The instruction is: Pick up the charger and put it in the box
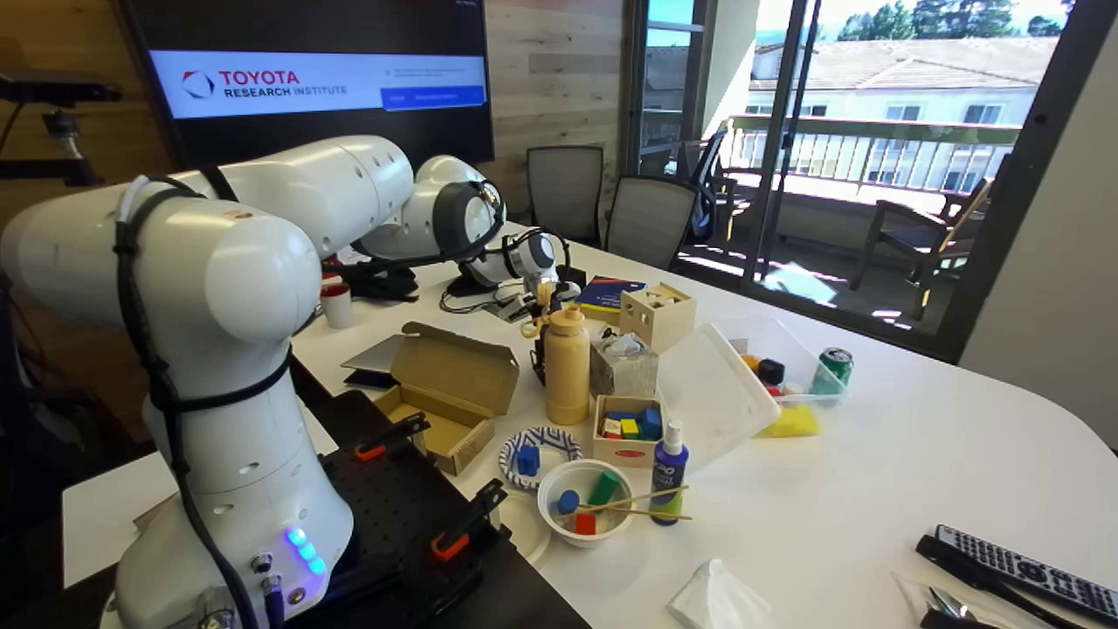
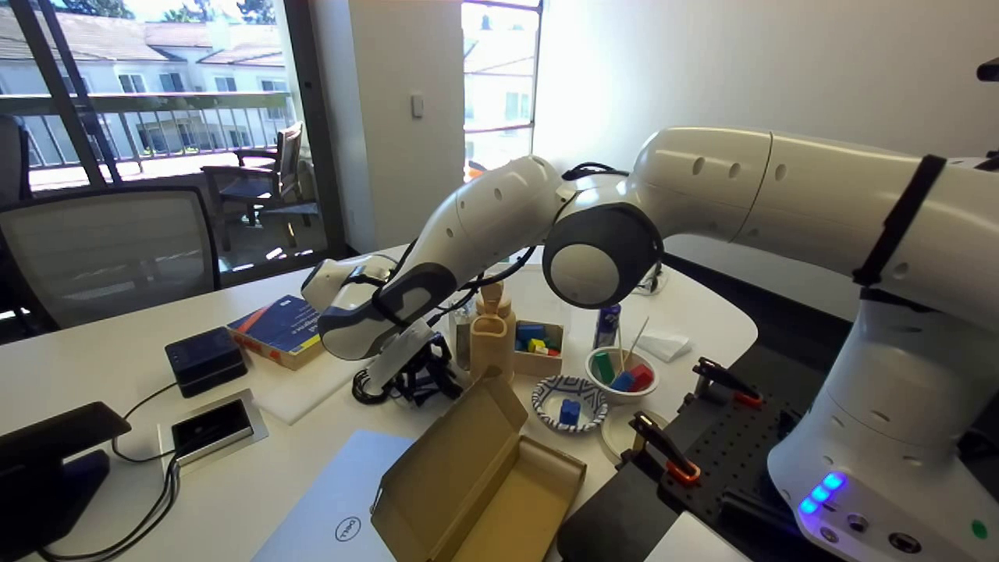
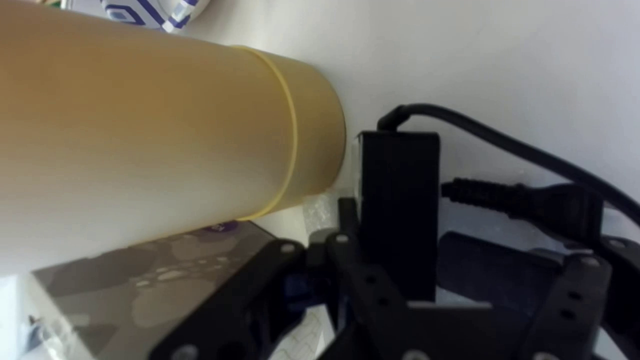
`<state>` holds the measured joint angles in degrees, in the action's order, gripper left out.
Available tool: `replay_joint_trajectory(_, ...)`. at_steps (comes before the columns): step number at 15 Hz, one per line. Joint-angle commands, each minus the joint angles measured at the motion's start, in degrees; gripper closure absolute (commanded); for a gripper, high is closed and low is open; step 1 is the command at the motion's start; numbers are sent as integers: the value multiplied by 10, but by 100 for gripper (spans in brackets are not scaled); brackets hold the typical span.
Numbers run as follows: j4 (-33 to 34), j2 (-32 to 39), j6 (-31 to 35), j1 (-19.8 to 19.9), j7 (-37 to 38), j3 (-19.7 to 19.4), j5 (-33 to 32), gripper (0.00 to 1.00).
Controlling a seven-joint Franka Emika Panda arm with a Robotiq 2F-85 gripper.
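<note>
Cardboard, plain and tan, forms the box [image 2: 515, 503], seen at bottom centre of an exterior view, its flat lid [image 2: 456, 468] tilted up beside a shallow, smooth floor.

We find the charger [image 3: 400, 200] right of centre in the wrist view: a straight-edged black block next to the rounded base of the bottle [image 3: 175, 140], with the smooth white desk [image 3: 500, 60] showing around it. Its round cord [image 3: 500, 139] leaves the upper end and bends toward the right edge of the frame; a plug [image 3: 545, 202] with a ribbed neck is just right of the block. The tool [image 3: 470, 230], all dark linkages, stands partly closed, one finger alongside the block's left face and the second at its right, with the block between them. Whether the nearer finger touches the block, we cannot tell.

The bottle stands upright in both exterior views, a matte peach cylinder with a looped cap [image 1: 568, 319]. Right of it in an exterior view we see a tissue box [image 1: 624, 376] in mottled grey and, higher, a pale wooden cube [image 1: 651, 328] pierced with cut-outs. A patterned plate [image 2: 544, 407] carries a blue block [image 2: 570, 412]; a round white bowl [image 1: 559, 531] holds coloured blocks [image 1: 604, 487] and thin sticks [image 1: 646, 496].
</note>
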<state>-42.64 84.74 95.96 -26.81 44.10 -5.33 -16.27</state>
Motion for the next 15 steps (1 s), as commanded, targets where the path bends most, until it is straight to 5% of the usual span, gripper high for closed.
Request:
replay_joint_trajectory(1, -11, 0, 8, 0, -4, -4, -2, 87)
replay_joint_trajectory(7, 46, 0, -12, -5, -18, -6, -2, 87)
replay_joint_trajectory(15, 2, -102, -12, -24, -52, 30, 2, 87)
